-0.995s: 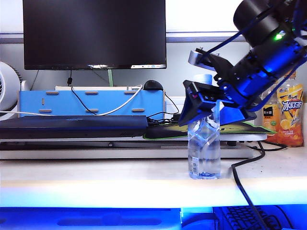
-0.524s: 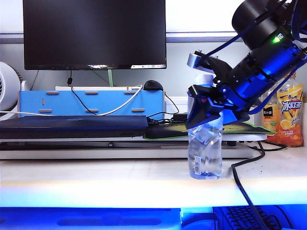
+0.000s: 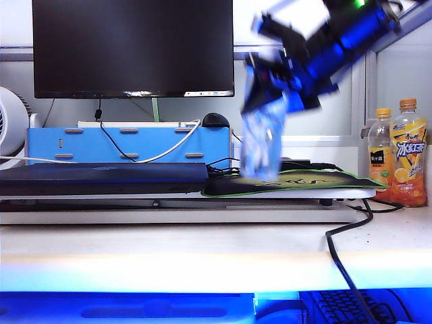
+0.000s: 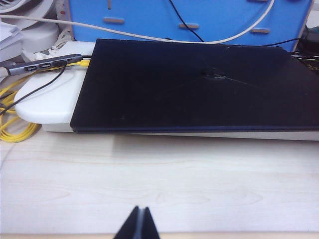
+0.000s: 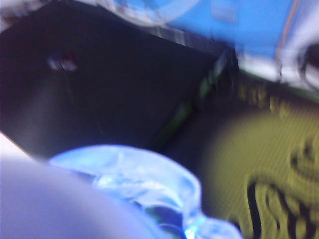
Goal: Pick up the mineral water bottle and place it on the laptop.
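The mineral water bottle (image 3: 263, 138) hangs blurred in mid-air, clear of the table, over the mouse mat's left end. My right gripper (image 3: 271, 86) is shut on its upper part and tilted. In the right wrist view the bottle (image 5: 144, 179) fills the near edge, with the laptop (image 5: 99, 89) beyond it. The laptop (image 3: 101, 177) lies flat and dark on a white stand, to the left of the bottle. My left gripper (image 4: 141, 221) is shut with nothing in it, low over the bare table in front of the laptop (image 4: 199, 89). It does not show in the exterior view.
A green-edged mouse mat (image 3: 304, 183) lies right of the laptop. Behind are a monitor (image 3: 133, 47) and a blue slotted box (image 3: 128, 145). Two orange-capped juice bottles (image 3: 408, 158) stand at the far right. A black cable (image 3: 341, 263) crosses the table's front.
My right gripper closed on the bottle as it stood on the table, then lifted it up and to the left. The left gripper has not moved.
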`<state>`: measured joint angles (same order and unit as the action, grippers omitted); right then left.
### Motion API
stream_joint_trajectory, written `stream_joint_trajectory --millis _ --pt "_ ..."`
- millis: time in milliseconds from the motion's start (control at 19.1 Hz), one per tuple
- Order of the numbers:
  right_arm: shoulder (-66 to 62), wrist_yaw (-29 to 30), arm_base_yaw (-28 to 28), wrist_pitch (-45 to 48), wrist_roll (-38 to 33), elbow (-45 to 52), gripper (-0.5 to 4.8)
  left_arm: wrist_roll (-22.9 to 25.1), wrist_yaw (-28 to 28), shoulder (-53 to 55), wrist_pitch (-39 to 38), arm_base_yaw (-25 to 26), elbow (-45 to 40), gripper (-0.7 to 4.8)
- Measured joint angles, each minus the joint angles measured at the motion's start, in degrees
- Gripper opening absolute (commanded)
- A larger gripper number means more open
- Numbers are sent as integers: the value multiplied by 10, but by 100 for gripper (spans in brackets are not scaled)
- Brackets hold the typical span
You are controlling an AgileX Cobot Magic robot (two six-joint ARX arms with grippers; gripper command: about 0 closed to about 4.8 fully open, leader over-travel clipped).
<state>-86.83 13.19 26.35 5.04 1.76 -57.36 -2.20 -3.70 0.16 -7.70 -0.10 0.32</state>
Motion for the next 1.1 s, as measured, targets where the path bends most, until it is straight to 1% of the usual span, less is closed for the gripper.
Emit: stream_joint_trajectory --millis 105,157,314,471,890,943,995,1100 --pt "0 18 1 -15 0 -42 146 0 0 0 0 0 0 -2" --pt "0 20 2 -11 0 -80 147 0 0 0 0 0 0 -2" --pt "-7 34 1 -12 0 -134 147 0 0 0 0 0 0 -2" --pt "-51 58 9 -17 0 -205 147 0 0 0 0 0 0 -2" --pt "-197 58 80 -32 0 -332 148 0 0 0 0 0 0 -2" --pt "-214 54 85 -32 1 -348 148 0 0 0 0 0 0 -2" --pt "-228 34 94 -32 7 -364 148 0 0 0 0 0 0 -2" --pt "-252 27 101 -25 13 -393 148 0 0 0 0 0 0 -2"
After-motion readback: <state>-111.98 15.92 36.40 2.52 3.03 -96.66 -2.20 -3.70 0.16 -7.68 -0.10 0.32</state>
